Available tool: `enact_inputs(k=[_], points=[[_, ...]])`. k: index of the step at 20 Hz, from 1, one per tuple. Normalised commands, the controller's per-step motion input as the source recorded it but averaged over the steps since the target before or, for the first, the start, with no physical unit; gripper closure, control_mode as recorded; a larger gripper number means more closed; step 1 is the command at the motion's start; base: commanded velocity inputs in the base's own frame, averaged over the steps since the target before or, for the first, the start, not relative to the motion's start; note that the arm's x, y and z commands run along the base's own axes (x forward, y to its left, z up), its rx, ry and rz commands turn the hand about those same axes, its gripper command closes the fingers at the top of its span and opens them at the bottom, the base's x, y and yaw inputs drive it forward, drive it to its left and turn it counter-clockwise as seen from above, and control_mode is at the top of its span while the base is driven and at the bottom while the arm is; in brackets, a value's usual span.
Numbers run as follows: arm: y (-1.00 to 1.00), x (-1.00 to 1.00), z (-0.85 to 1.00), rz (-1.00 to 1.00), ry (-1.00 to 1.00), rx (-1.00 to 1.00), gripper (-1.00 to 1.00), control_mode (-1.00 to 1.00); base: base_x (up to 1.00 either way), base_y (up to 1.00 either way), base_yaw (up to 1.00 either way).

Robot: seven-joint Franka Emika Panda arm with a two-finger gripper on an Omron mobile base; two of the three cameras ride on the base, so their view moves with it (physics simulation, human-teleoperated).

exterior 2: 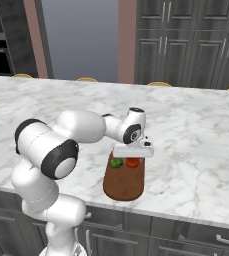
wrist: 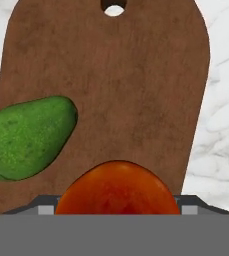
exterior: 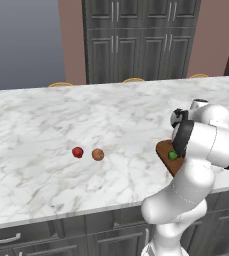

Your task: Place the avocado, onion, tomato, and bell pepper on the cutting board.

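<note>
Claw (exterior 2: 132, 156) points down over the far end of the board (exterior 2: 123, 187), right above an orange-red ball (exterior 2: 132, 162). In the hand view the ball (wrist: 118, 187) sits centred at the bottom edge, close under the hand. Fingertips show there on either side of the ball but are too small to read from the base, so I cannot tell whether the claw grips the ball or has let go. Tomato or pepper: cannot say which.

Avocado (wrist: 28, 137) lies on the board just beside the ball, slightly apart, on its side. Judgement: both were set down at the same end, leaving the long near part of the board (wrist: 116, 75) free for the other two items. Hang hole (wrist: 113, 9) at the far end.

Onion (exterior: 98, 154) rests on the marble counter (exterior: 61, 115), well left of the board (exterior: 165, 150), with a crimson ball (exterior: 77, 152) just beside it; that one is likely the remaining tomato or pepper. Neither is on the board yet.

Task about half done, by my reading.

No brands, labels or writing legible anywhere.
</note>
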Motion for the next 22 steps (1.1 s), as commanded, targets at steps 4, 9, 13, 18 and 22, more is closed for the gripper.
enact_inputs(k=[4,9,13,18,22], points=[[0.0,0.0,-0.32,0.03,0.08,0.0,1.0,-1.0,0.0,0.0,0.0],[0.0,0.0,-0.35,0.03,0.09,0.0,1.0,-1.0,0.0,0.0,0.0],[0.0,-0.01,-0.3,0.03,0.07,0.0,-1.0,-1.0,0.0,0.0,0.0],[0.0,-0.06,-0.05,0.03,0.0,0.01,-1.0,-1.0,0.0,0.0,0.0],[0.01,-0.02,0.0,0.03,0.0,0.01,-1.0,-1.0,0.0,0.0,0.0]])
